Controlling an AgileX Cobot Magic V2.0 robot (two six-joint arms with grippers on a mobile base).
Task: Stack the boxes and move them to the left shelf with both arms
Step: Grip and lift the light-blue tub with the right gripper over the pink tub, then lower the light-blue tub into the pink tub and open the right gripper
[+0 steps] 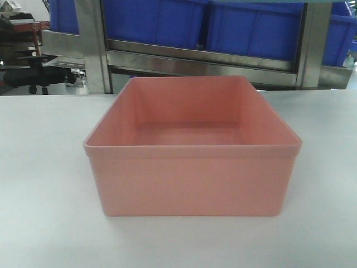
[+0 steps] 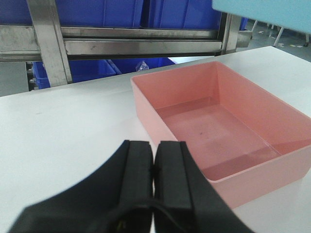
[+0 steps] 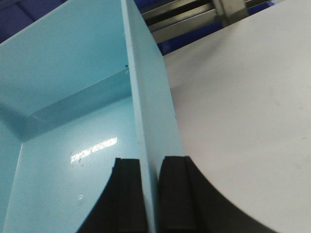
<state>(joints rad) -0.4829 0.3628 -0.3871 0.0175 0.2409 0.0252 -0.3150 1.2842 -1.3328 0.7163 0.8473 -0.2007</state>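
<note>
**Pink bin on table, blue bin gripped by right arm**

The salmon pink rectangular plastic bin sits upright and empty on the white table. Behind it stands a brushed steel rack holding dark blue crates. Near the pink bin's left front corner, the left gripper has its black fingers pressed together on nothing. The right gripper clamps one side wall of the light sky blue plastic bin, one finger inside and one outside.

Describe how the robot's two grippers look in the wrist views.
The left gripper has two matte black, blocky fingers with flat inner faces, flaring into curved bases. The right gripper matches: black, square-tipped fingers on curved bases. A thin dark cable shows across the base of the left gripper's fingers.
</note>
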